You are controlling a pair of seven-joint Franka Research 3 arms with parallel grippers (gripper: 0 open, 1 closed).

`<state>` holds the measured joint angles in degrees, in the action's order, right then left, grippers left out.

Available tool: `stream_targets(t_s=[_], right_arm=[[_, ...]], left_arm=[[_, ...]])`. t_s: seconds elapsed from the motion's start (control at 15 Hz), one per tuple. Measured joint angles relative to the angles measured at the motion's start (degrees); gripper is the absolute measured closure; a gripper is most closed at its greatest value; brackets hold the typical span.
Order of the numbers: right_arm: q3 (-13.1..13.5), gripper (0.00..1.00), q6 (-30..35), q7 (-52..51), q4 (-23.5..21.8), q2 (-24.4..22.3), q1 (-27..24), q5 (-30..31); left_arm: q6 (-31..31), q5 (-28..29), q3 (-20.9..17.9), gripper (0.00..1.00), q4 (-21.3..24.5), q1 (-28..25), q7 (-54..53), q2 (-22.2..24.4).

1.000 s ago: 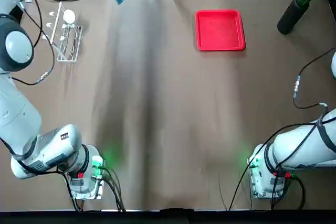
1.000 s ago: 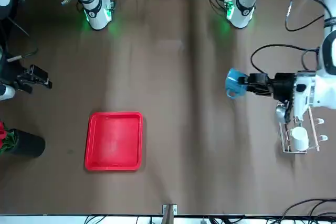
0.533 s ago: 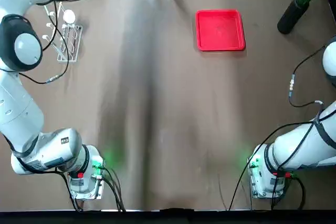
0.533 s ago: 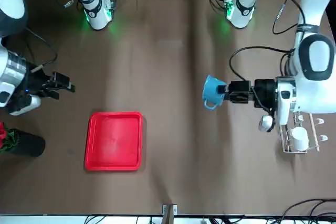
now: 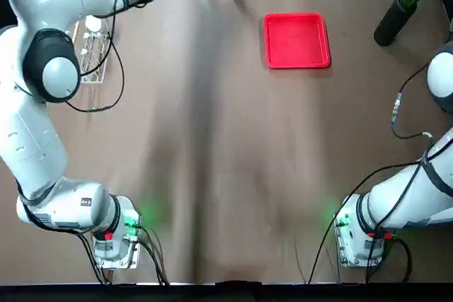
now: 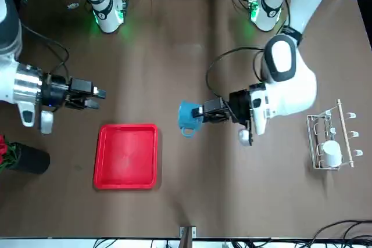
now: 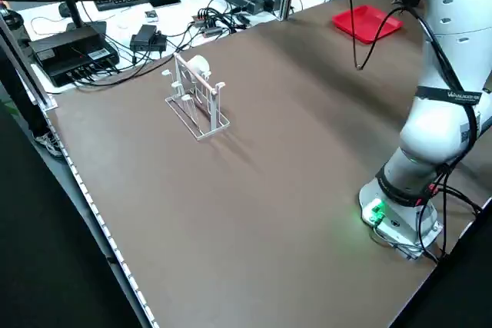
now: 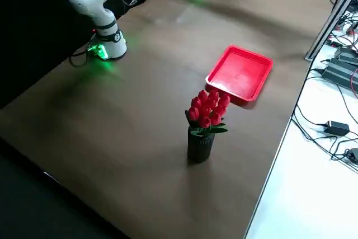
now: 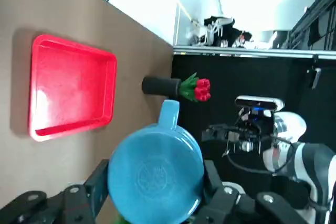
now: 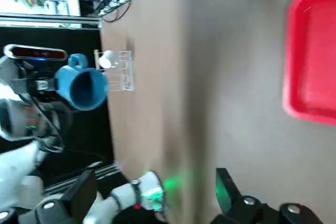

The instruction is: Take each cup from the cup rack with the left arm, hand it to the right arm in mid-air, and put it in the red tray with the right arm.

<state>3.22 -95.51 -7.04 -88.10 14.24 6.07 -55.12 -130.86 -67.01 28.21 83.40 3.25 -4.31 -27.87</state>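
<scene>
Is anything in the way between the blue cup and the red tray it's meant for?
Nothing visible blocks the way: the light-blue handled cup, held by the left claw, and the flat red plastic tray have only open space between them.

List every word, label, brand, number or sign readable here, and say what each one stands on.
No text can be read in any view.
Sticker on the left arm: too small to read.
Round mark on the blue cup: too blurred to read.
Label on the black box: too small to read.
</scene>
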Motion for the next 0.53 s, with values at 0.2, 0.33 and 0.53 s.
stream_targets(t_s=[0.2, 0.33, 0.53], right_arm=[[-0.06, 0.0, -0.01, 2.38, -0.05, 1.85, 2.26, -6.89], [-0.12, 0.0, 1.03, 2.49, -0.18, 3.94, 3.47, -12.86], [-0.23, 0.01, 1.17, 1.82, -0.21, 7.86, 6.59, -19.74]], left_arm=[[-8.56, -2.71, 0.03, 0.26, 0.0, 4.21, 0.0, -0.66], [-13.13, -3.76, 0.05, 0.26, 0.01, 6.6, 0.0, -0.86], [-17.25, -4.07, 0.03, 0.26, 0.01, 8.76, 0.0, -1.09]])
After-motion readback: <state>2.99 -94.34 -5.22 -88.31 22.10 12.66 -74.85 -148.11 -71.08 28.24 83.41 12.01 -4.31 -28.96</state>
